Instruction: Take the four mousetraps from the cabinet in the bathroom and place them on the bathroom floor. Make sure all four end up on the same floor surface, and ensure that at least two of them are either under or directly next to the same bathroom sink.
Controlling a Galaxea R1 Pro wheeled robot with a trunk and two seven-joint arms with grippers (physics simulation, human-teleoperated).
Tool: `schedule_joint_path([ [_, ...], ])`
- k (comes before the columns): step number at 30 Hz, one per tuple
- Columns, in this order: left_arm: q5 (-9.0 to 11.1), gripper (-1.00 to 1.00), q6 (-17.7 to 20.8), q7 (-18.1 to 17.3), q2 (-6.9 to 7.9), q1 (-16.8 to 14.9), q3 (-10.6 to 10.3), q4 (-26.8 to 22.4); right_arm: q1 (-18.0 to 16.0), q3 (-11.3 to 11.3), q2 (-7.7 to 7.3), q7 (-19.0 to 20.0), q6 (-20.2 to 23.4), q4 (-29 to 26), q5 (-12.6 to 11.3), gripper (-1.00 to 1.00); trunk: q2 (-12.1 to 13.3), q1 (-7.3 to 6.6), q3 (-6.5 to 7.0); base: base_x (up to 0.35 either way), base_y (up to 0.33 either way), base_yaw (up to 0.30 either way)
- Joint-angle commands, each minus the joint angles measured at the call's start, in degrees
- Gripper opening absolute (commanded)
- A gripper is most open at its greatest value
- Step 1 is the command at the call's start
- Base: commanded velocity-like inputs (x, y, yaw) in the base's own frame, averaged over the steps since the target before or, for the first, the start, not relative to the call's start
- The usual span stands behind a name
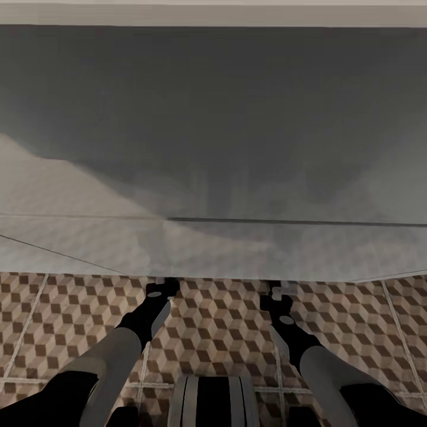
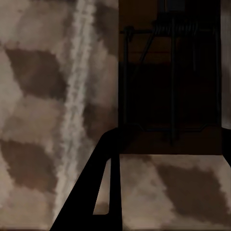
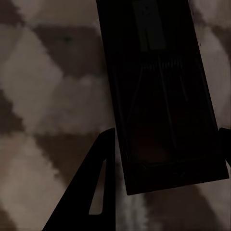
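Note:
Both arms reach forward and low over the cube-patterned bathroom floor (image 1: 219, 332), their wrists at the lower edge of a wide white vanity front (image 1: 237, 148). In the left wrist view a dark-brown mousetrap (image 2: 168, 62) with thin metal wires sits between the fingers of my left gripper (image 2: 171, 139), just over the tiles. In the right wrist view my right gripper (image 3: 168, 139) holds another mousetrap (image 3: 159, 96) in the same way, one dark finger (image 3: 98, 187) against its long edge. The cabinet is out of view, and the sink's basin is hidden above the vanity front.
The white vanity front has a horizontal seam (image 1: 296, 223) and stands right ahead, close above both wrists. Tiled floor with pale grout lines (image 1: 35, 320) spreads to the left and right of the arms. My base (image 1: 213, 403) shows at the near edge.

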Motion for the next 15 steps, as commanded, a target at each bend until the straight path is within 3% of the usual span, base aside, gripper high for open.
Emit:
schedule_joint_path([
  [1, 0.1, -1.00, 0.4, 0.4, 0.03, 0.0, -0.3, -0.1, 0.0, 0.3, -0.01, -0.3, -0.2, 0.1, -0.3, -1.00, 0.0, 0.01, -0.26, 0.000, 0.000, 0.000],
  [4, 0.1, -1.00, 0.4, 0.4, 0.05, 0.0, -0.3, -0.2, 0.0, 0.3, 0.00, -0.3, -0.2, 0.1, -0.2, -1.00, -0.1, 0.09, -0.92, 0.000, 0.000, 0.000],
  [15, 0.1, -1.00, 0.3, 0.4, 0.02, 0.0, -0.3, -0.2, 0.0, 0.3, 0.00, -0.3, -0.3, 0.0, -0.1, -1.00, -0.1, 0.09, -0.92, 0.000, 0.000, 0.000],
])
